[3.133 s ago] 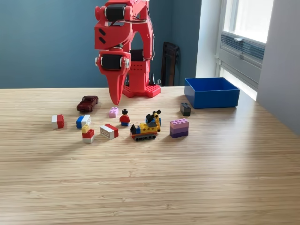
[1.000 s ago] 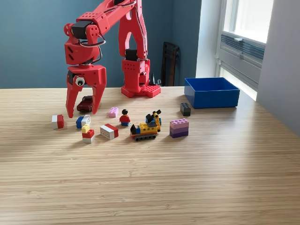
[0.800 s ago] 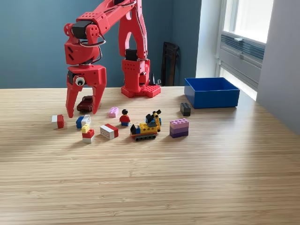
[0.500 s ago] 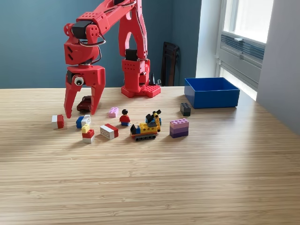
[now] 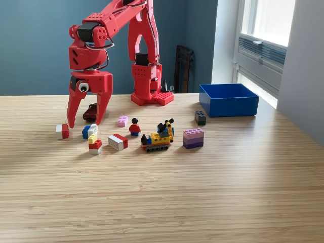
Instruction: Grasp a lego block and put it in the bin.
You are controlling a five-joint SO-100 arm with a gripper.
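My red gripper [image 5: 84, 121] hangs open over the table at the exterior view's left, fingertips pointing down, nothing between them. Just below and in front of it lies a blue and white lego block [image 5: 89, 131]. A red and white block [image 5: 63, 131] sits to the left of the fingers, and a dark red toy car [image 5: 91, 111] stands partly hidden behind them. The blue bin [image 5: 228, 99] rests at the back right, well away from the gripper.
Other pieces lie in a row across the table: a yellow-red-white stack [image 5: 94, 145], a white and red block [image 5: 118, 142], a pink brick [image 5: 122, 121], a minifigure [image 5: 134, 127], a yellow vehicle [image 5: 158, 137], a purple block [image 5: 193, 137] and a dark grey brick [image 5: 200, 118]. The arm's base [image 5: 151, 93] stands behind.
Since three seconds ago the arm has swung to the view's left and the gripper has opened. Over the last second it has edged slightly further left.
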